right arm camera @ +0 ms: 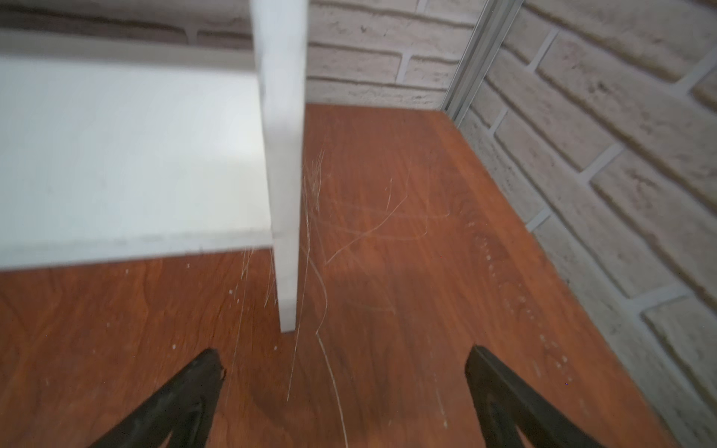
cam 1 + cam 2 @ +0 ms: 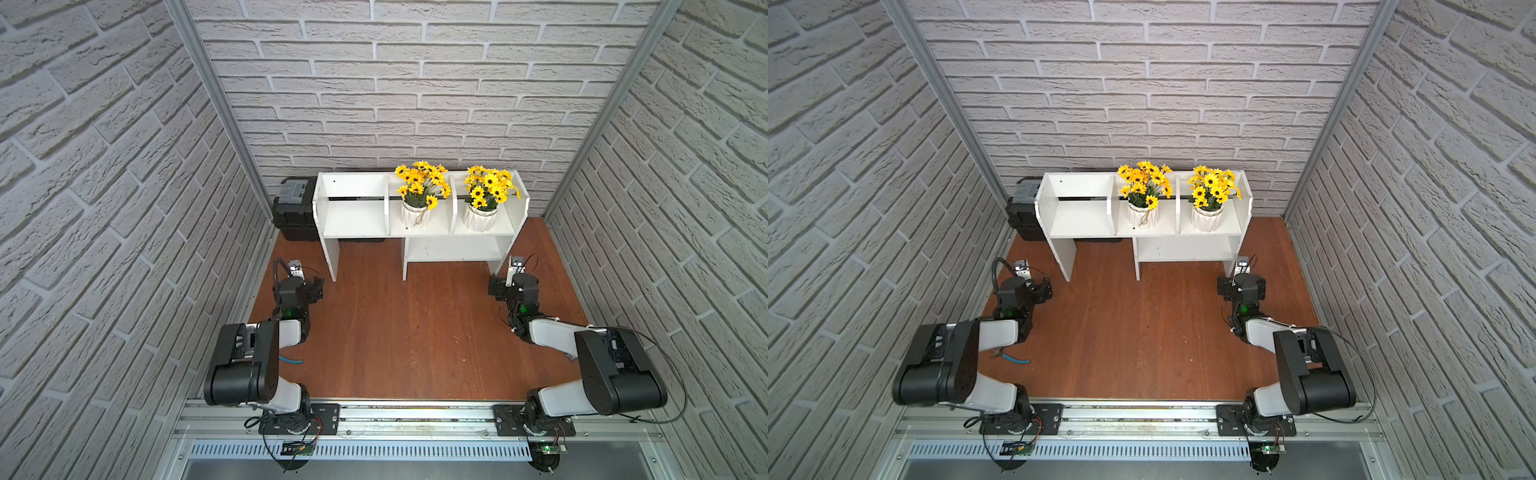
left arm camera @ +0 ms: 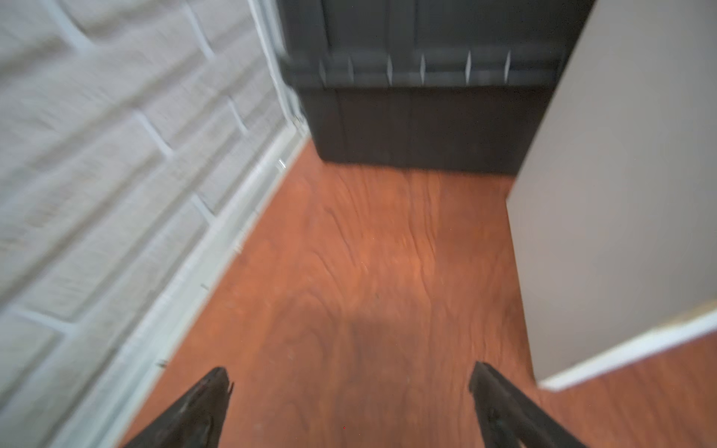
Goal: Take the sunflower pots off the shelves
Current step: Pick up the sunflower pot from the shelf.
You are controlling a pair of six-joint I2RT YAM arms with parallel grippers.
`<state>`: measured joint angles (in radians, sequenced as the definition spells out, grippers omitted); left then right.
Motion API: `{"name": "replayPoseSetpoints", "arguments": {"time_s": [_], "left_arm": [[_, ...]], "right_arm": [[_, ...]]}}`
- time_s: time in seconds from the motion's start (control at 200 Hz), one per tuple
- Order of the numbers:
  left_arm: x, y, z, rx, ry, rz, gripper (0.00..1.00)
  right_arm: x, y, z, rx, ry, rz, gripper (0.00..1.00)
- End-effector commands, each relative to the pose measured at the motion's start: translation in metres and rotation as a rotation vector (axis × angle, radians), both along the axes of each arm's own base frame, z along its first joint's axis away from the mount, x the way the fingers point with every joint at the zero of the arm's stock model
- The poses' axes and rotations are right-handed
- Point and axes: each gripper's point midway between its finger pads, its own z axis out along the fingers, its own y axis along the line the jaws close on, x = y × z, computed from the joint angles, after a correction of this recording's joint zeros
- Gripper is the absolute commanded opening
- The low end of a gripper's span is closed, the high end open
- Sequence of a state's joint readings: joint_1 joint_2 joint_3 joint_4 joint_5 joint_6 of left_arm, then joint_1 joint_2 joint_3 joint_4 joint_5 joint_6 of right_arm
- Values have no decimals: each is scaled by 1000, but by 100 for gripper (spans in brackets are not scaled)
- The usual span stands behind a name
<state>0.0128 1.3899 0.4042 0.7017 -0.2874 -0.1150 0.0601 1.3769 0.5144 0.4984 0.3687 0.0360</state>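
The white shelves (image 2: 355,220) stand against the back wall on the wooden floor. Two sunflower pots sit in the upper compartments: one in the middle (image 2: 415,214) (image 2: 1142,215), one on the right (image 2: 480,217) (image 2: 1207,218). The left compartment holds nothing. My left gripper (image 2: 313,289) (image 3: 349,370) hovers low over the floor in front of the shelves' left leg, open and holding nothing. My right gripper (image 2: 496,286) (image 1: 344,353) is open beside the shelves' right leg (image 1: 285,194), also holding nothing. Neither wrist view shows the pots.
A black-and-grey toolbox (image 2: 295,208) (image 3: 426,77) stands left of the shelves against the wall. Blue-handled pliers (image 2: 291,360) lie on the floor under my left arm. Brick walls close in on both sides. The shelves' side panel (image 3: 620,194) is close to my left gripper.
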Motion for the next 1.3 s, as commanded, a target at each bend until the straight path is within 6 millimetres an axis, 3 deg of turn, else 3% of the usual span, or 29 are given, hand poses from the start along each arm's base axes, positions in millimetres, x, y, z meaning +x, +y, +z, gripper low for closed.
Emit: {"name": "replayPoseSetpoints", "arguments": {"time_s": [0.0, 0.15, 0.2, 0.34, 0.585, 0.76, 0.865, 1.01, 1.295], "left_arm": [[-5, 0, 39, 69, -52, 89, 98], [-14, 8, 91, -69, -125, 245, 98], [-20, 12, 106, -151, -157, 292, 98], [-25, -14, 133, -303, -227, 145, 98], [-25, -64, 143, -405, -90, -47, 98], [-22, -122, 147, -332, 17, -213, 98], [-16, -158, 144, -248, 115, -308, 98], [-13, -184, 142, -211, 172, -351, 98], [-33, -225, 151, -306, 148, -568, 98]], "right_arm": [[-10, -9, 31, 0, 42, -111, 99], [-22, -19, 71, 72, 106, -252, 99], [-22, -9, 77, 98, 109, -206, 99], [-28, 24, 102, 162, 80, -79, 96], [-43, 63, 116, 235, 92, 37, 100], [-59, 116, 122, 203, 164, 277, 100], [-69, 136, 130, 223, 165, 382, 100], [-71, 136, 152, 193, 155, 376, 100], [-65, 135, 190, 131, 117, 390, 100]]}}
